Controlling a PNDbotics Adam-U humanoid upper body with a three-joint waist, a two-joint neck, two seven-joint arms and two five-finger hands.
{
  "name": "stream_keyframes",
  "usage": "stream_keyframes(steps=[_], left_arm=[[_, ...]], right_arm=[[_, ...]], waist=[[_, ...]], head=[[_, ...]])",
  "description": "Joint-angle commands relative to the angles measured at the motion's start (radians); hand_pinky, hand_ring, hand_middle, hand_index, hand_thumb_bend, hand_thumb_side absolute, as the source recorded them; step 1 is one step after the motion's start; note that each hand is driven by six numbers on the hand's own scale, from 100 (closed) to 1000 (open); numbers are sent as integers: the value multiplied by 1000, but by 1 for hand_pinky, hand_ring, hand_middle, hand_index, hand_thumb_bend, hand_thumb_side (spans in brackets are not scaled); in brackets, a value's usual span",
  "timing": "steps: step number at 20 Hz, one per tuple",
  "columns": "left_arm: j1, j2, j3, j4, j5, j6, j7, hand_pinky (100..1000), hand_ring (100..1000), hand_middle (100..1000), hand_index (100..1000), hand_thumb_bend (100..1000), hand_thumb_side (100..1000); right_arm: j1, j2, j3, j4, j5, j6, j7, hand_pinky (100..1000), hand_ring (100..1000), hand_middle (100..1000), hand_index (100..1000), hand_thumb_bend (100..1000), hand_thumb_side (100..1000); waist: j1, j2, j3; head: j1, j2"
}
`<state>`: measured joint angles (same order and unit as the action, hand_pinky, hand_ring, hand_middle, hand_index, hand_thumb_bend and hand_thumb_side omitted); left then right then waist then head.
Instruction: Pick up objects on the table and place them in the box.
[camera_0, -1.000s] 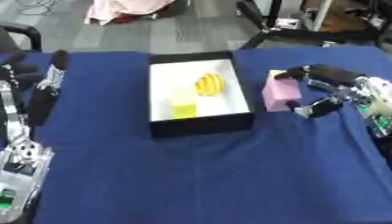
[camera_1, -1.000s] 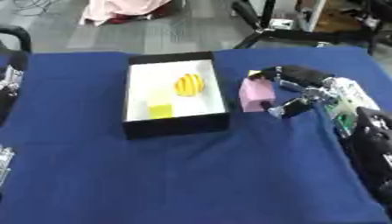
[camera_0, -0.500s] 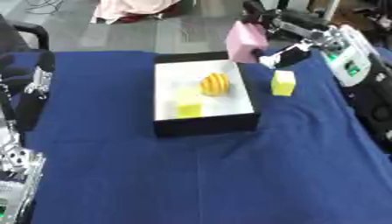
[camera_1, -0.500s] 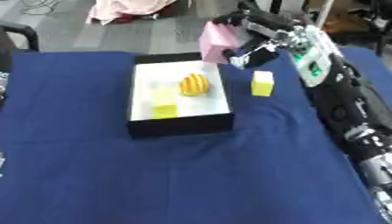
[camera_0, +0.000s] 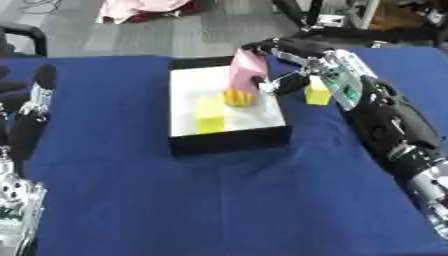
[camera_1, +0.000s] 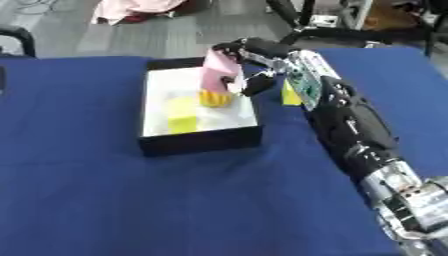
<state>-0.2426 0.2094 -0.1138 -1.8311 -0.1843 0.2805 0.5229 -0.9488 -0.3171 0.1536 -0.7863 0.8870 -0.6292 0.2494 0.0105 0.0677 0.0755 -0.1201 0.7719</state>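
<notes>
While the right hand (camera_0: 282, 64) reaches over the box (camera_0: 223, 137), its fingers curl round a pink block (camera_0: 248, 73) held tilted above the white floor; inside lie a yellow block (camera_0: 209, 114) and a striped yellow thing (camera_0: 237, 97); another yellow block (camera_0: 318, 92) sits on the cloth (camera_0: 219, 200) just beside the box; the left hand (camera_0: 35, 100) rests at the left edge, fingers straight; the pink block looks light and stiff, best held by its flat sides.

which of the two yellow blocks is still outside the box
The yellow block on the blue cloth just right of the box, beside the right hand. The other yellow block lies inside the box on its white floor.
</notes>
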Motion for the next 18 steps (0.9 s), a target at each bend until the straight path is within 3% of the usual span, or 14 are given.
stream_keyframes(steps=[1,4,5,6,8,9,10,11,12,13,18], left_arm=[[-5,15,-3,-10,-1,-5,-3,798,646,620,837,783,692],[-1,19,-3,-9,0,-4,-5,800,646,621,837,781,693],[0,20,-3,-9,0,-3,-4,800,646,621,837,781,694],[1,20,-2,-9,0,-3,-4,800,646,621,838,781,694],[3,23,0,-9,0,-2,-2,799,646,621,838,777,696],[4,25,0,-9,0,-2,-1,800,647,621,838,775,698],[5,26,1,-9,0,-2,0,801,647,621,838,774,698],[6,27,0,-9,0,-2,0,802,647,622,838,772,699],[7,27,0,-9,1,-3,-1,802,648,622,839,771,699],[6,27,0,-9,1,-3,-2,802,648,622,839,769,700],[6,28,0,-11,1,-3,-7,802,649,622,839,768,700]], right_arm=[[-19,-35,-12,-19,-10,-20,-8,976,987,1000,1000,100,683],[-20,-56,-9,-46,-42,-31,20,987,997,1000,1000,100,668],[-19,-67,-7,-59,-51,-34,29,995,1000,1000,1000,100,580],[-17,-82,-6,-74,-58,-36,37,996,1000,1000,1000,100,561],[-8,-123,-9,-95,-65,-30,53,1000,996,1000,1000,100,444],[-2,-144,-19,-95,-69,-18,59,994,985,1000,1000,100,299],[6,-163,-32,-85,-75,-3,60,992,983,1000,1000,100,252],[13,-179,-47,-67,-81,15,59,989,981,1000,1000,100,100],[18,-191,-60,-46,-84,32,53,988,981,1000,1000,100,210],[24,-201,-72,-23,-84,46,47,986,979,1000,1000,100,229],[30,-218,-99,60,-54,79,-1,979,970,1000,1000,100,229]], waist=[[-9,3,-3],[-10,2,-10],[-11,1,-12],[-11,1,-14],[-13,1,-19],[-14,0,-22],[-16,-1,-24],[-17,-1,-25],[-17,-2,-26],[-17,-2,-27],[-15,-2,-28]], head=[[3,-2],[2,-2],[-1,-2],[-3,-2],[-5,-2],[-4,-2],[-3,-2],[-3,-2],[-2,-2],[-1,-2],[0,-2]])
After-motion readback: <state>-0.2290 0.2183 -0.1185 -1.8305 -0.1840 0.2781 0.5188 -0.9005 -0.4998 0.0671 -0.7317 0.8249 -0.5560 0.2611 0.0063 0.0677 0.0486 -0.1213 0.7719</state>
